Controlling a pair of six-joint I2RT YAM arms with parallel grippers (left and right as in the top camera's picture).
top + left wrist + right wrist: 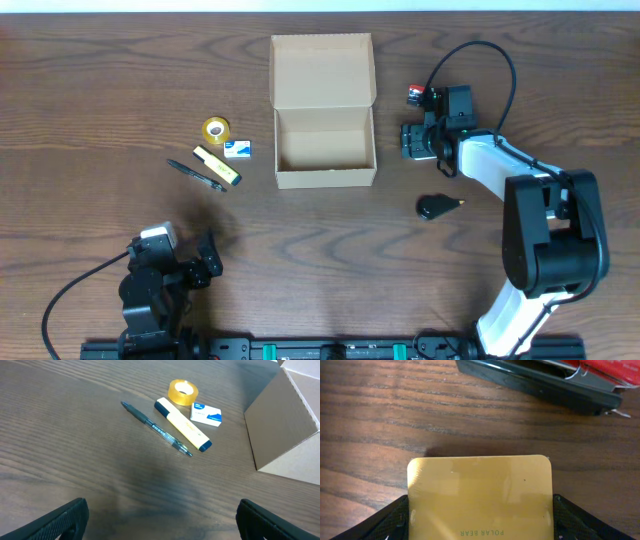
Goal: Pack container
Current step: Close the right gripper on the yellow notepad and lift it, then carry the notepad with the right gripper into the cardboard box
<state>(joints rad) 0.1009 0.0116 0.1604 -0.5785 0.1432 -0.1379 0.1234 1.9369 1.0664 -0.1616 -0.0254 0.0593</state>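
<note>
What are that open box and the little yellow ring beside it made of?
The box looks like plain tan cardboard: matte, unprinted, with folded walls and a hinged flap. The ring seems to be a roll of yellowish plastic tape: glossy and partly see-through, though the core material is hard to tell.

This is looking like a robotics lab: a left arm [150, 290] and right arm [550, 235] are sitting cabled on a wood-grain bench [100, 90].

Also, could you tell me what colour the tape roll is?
The tape roll is amber yellow, clearest in the left wrist view.
</note>
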